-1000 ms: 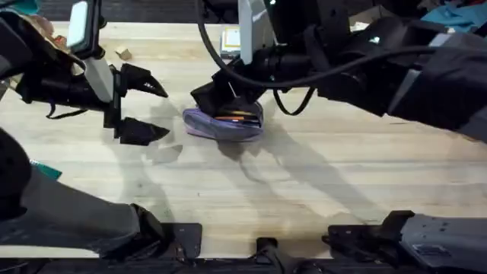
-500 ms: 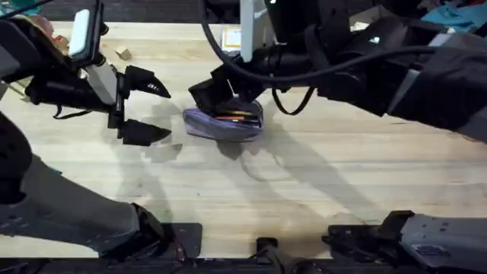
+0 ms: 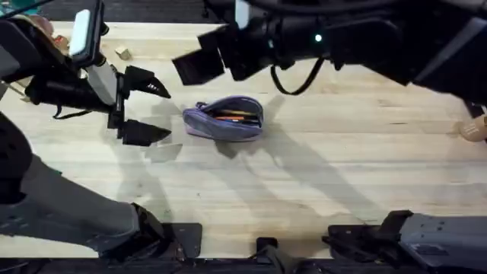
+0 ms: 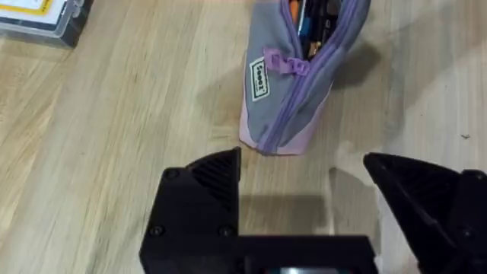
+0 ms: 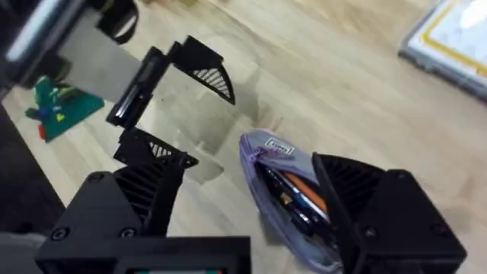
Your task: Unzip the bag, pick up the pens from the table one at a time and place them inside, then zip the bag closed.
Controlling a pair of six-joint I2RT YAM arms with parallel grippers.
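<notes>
Standing upright on the pale, narrow-planked butcher-block table [image 3: 319,175], the soft grey fabric pouch with lilac-purple edging and zipper [image 3: 224,118] served as the centre of the scene. Its zipper gaped open along the upper seam, and several pens [image 3: 232,116], orange, dark and bluish, showed packed lengthwise inside. In the left wrist view the pouch [image 4: 293,80] bulged softly, a small white label sewn near its lilac zipper pull, its end just beyond the fingertips.

Just to the left of the pouch hovered the left gripper [image 3: 144,106], its two black, wedge-shaped ribbed fingers spread well apart and holding nothing, pointing toward the pouch without touching it.

Beyond the pouch, on its far side and above it, hung the right gripper [image 3: 209,59], black and blocky, raised clear of the fabric. Its own wrist view showed the fingers [image 5: 144,194] set wide apart, empty, with the open pouch [image 5: 293,198] seen between and below them.

Farther still from the pouch, at the table's back edge, sat a flat clear-lidded box with a yellow label [image 3: 230,38], also visible in the left wrist view [image 4: 42,17].
</notes>
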